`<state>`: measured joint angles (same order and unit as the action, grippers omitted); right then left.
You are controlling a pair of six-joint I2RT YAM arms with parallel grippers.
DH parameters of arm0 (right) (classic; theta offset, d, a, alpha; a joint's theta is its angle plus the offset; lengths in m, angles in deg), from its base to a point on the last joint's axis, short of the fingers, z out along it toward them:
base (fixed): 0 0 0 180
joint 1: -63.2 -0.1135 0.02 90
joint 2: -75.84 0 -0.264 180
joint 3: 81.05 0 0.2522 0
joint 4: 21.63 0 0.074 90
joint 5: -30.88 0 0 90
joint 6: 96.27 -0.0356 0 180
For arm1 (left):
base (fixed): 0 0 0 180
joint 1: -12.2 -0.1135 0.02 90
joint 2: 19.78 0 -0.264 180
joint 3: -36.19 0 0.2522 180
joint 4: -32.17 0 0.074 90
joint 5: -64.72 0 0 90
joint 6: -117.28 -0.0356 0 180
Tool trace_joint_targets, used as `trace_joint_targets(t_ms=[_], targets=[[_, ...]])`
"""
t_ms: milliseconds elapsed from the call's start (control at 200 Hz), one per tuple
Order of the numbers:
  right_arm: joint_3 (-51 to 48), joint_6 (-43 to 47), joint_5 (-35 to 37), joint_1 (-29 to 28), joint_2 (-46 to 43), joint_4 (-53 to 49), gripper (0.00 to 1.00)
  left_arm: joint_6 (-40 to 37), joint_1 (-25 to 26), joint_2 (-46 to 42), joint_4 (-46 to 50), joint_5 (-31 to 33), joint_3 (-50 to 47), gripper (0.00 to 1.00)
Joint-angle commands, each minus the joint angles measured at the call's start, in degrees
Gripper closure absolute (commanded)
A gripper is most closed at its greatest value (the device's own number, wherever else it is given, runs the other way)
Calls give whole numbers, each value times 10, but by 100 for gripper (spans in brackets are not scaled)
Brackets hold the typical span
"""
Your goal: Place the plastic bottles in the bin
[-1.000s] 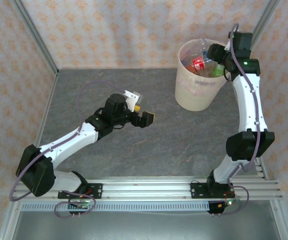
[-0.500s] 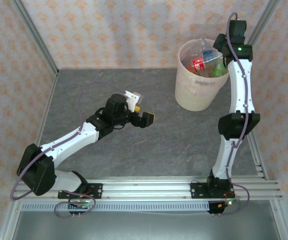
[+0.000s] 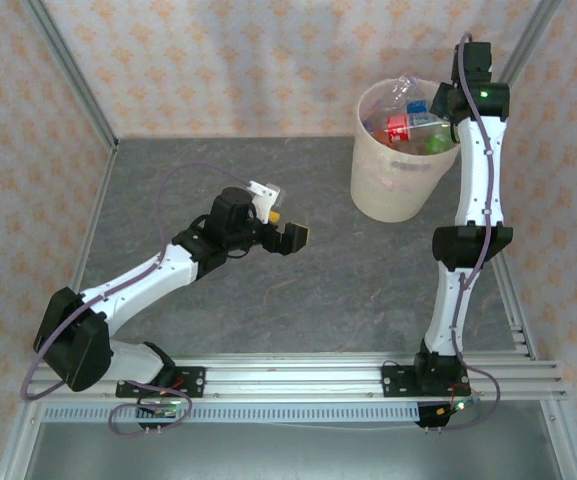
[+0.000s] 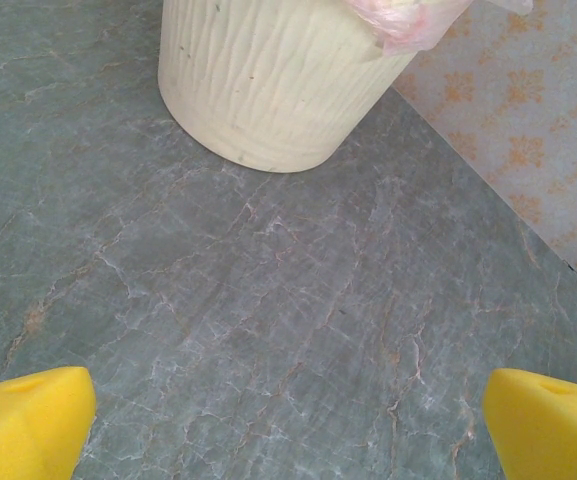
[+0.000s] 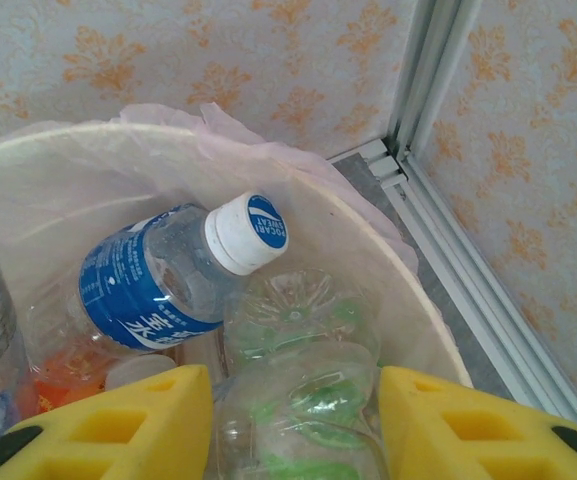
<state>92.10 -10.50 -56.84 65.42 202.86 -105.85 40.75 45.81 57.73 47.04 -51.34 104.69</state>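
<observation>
The plastic bottles (image 3: 408, 127) lie in the bin (image 3: 393, 195), which stands at the far right of the table (image 3: 268, 300). Every bottle that can be seen is inside the bin, so the job looks almost done. The step in hand seems to be the end of a drop.

The right gripper (image 5: 296, 430) hangs over the bin's right rim. Its jaws are pulled in, with a gap between the yellow pads (image 5: 118, 420), and they seem to hold nothing. A clear green bottle (image 5: 303, 395) shows between the pads, but it lies lower down among the others, beside a blue-label bottle (image 5: 158, 275) with a white cap.

The left gripper (image 3: 293, 238) hangs above the middle of the table, well apart from the bin. Its jaws are wide apart and empty.

Next, the right arm likely needs to lift up and pull away. It should take care not to bump the rim or tip the bin.
</observation>
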Motion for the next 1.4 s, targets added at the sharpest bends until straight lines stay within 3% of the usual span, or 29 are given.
trace_joint_targets(t_ms=[0, 125, 265, 410, 565, 671, 781, 826, 986, 1226, 1396], targets=[[8, 22, 7, -10, -16, -70, 51, -5, -7, -14, 1, 15, -3, 0], [0, 35, -4, -8, -52, -63, 51, -11, -18, -38, 5, 20, -12, 0], [-9, 32, -30, -4, -119, -49, 38, -17, -45, -83, 31, 77, -21, 0], [-40, 29, -28, -3, -191, -36, 29, 1, -93, -135, 81, 215, -37, 0], [-84, 12, -27, -3, -258, -20, 25, 9, -124, -182, 137, 417, -62, 0], [-165, 1, -46, -4, -317, 21, 23, 9, -134, -201, 168, 541, -78, 0], [-301, 0, -78, -4, -394, 97, 15, 2, -148, -215, 172, 616, -102, 0], [-353, 12, -90, -4, -422, 121, 0, -6, -156, -222, 162, 622, -116, 0], [-534, 53, -76, -4, -514, 188, 1, -36, -178, -236, 98, 610, -166, 0], [-996, 1, -78, -4, -720, 594, 1, -40, -233, -206, -13, 576, -233, 0], [-1223, -23, -44, -4, -753, 805, 1, -42, -271, -163, -91, 541, -269, 0]])
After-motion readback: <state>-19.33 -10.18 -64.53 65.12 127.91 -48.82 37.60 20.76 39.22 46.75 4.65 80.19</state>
